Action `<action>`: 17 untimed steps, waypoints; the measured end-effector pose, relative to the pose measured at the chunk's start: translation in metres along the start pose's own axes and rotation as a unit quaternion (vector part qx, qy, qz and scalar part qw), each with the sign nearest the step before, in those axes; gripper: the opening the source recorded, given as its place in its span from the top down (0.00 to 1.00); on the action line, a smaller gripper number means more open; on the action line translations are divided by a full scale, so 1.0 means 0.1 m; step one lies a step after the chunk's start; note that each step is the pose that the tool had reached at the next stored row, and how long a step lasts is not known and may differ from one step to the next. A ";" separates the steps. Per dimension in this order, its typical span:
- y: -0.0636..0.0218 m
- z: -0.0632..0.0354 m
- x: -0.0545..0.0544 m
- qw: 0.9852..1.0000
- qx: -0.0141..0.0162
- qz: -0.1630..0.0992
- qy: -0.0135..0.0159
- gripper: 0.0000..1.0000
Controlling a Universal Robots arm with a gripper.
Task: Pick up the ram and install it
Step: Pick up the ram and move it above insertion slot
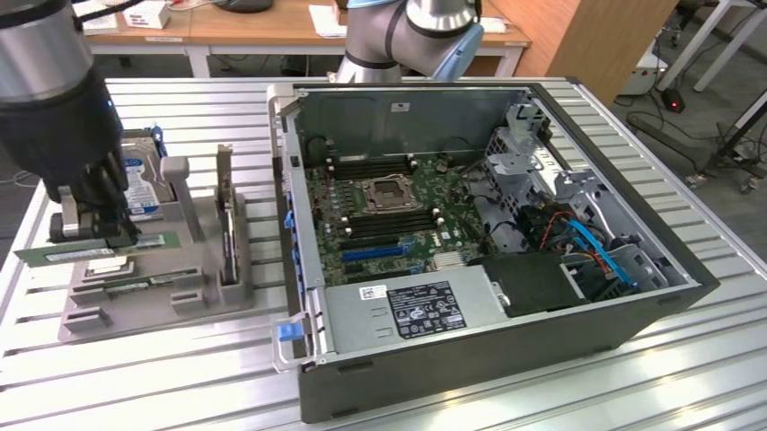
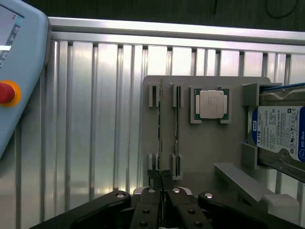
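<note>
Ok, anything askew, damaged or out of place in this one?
Nothing stands out. The claw is shut on the ram, which runs in line with the holder. The CPU sits square in its pocket, and the drive stands on edge in its slot.

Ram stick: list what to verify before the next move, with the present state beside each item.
1. Claw shut on the ram: ok.
2. Ram clear of the gray holder slots: ok.
3. Second stick seated in its holder slot: ok.
4. Computer case side open, motherboard exposed: ok.
5. Memory slots on the motherboard empty: ok.
</note>
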State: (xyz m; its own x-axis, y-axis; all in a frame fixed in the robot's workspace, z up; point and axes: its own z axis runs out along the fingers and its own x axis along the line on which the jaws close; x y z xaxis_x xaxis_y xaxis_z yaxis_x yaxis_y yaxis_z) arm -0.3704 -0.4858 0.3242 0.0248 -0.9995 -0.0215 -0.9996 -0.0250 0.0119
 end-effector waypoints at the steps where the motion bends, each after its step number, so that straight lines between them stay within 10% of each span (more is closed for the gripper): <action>1: 0.000 -0.029 0.00 1.000 0.000 0.000 0.000 0.89; 17: 0.003 -0.462 -0.01 1.000 0.000 0.000 0.000 0.89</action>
State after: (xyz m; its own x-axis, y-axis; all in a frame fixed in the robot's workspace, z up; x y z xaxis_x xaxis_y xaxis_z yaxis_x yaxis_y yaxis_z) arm -0.3701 -0.4858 0.3704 0.0249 -0.9995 -0.0216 -0.9996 -0.0251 0.0118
